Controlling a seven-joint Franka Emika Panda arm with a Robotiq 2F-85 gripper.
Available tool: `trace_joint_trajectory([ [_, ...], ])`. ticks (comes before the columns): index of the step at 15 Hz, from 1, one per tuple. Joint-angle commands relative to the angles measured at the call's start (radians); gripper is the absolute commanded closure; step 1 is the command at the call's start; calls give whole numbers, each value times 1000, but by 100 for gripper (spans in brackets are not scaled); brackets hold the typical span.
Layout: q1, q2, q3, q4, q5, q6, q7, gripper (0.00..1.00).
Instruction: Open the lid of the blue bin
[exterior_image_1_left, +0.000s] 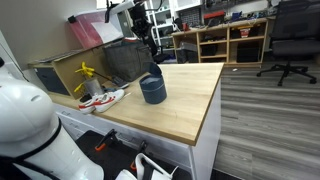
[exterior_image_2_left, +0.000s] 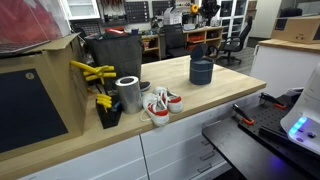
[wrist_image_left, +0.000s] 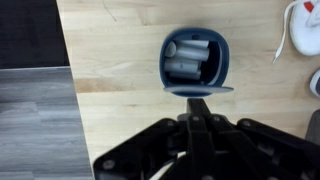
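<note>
1. The blue bin stands on the wooden counter, its lid tipped up.
2. The gripper is shut and empty, high above the bin.
3. The lid is probably light, stiff and slippery, so grip it at the edge.

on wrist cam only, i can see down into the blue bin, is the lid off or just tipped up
Observer: Tipped up. In an exterior view the lid stands raised at the rim of the blue bin, not lying on the table.
Operator: anything close by i could knock
Observer: A silver can stands further along the table beside a pair of shoes, well apart from the bin.
</note>
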Motion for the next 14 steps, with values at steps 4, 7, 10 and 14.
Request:
trace_joint_trajectory([
  [4,-25,-133,-23,-5,-14,-279,-158,60],
  [7,-28,-176,-31,-16,-19,-326,-205,36],
  [10,-23,-215,-33,-49,-14,-319,-242,14],
  [14,-19,-279,-27,-113,-12,-277,-235,0],
])
